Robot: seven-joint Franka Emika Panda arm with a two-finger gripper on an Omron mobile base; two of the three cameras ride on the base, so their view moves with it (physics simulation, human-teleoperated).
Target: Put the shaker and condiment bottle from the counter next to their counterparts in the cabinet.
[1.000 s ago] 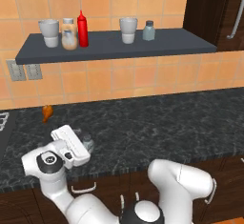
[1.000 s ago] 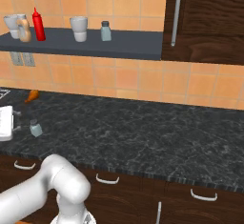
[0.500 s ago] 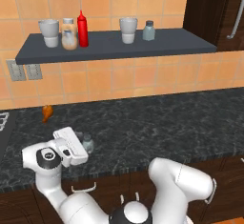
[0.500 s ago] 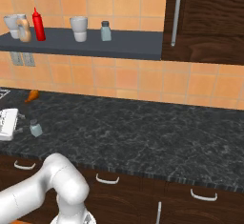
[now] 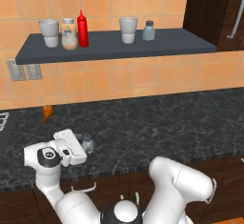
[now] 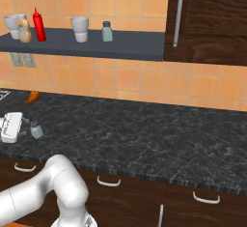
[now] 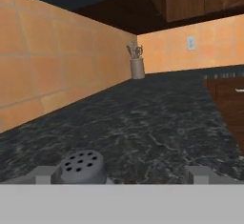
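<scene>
On the counter point(image 5: 157, 123) stands the small pale shaker point(image 5: 87, 143) point(image 6: 36, 130). My gripper point(image 5: 76, 147) point(image 6: 14, 126) lies low and level beside it, open. In the hand view the shaker's dark holed cap point(image 7: 81, 167) sits between the fingertips point(image 7: 45, 174), nearer the left one, with my gripper point(image 7: 121, 175) untouched by it. The red condiment bottle point(image 5: 82, 29) point(image 6: 38, 24) stands on the cabinet shelf point(image 5: 167, 39) next to the orange-tinted jar point(image 5: 69, 34). The second shaker point(image 5: 149, 30) point(image 6: 107, 31) stands further right on the shelf.
Two white cups point(image 5: 49, 32) point(image 5: 127, 30) stand on the shelf. A small orange object point(image 5: 46, 112) lies at the counter's back left, near a stove edge point(image 5: 2, 123). A dark brown cupboard point(image 6: 207, 18) hangs to the right. A utensil holder point(image 7: 137, 63) stands far along the counter.
The hand has edged slightly toward the shaker on the counter. Its jaws stayed open and the shaker has not moved.
</scene>
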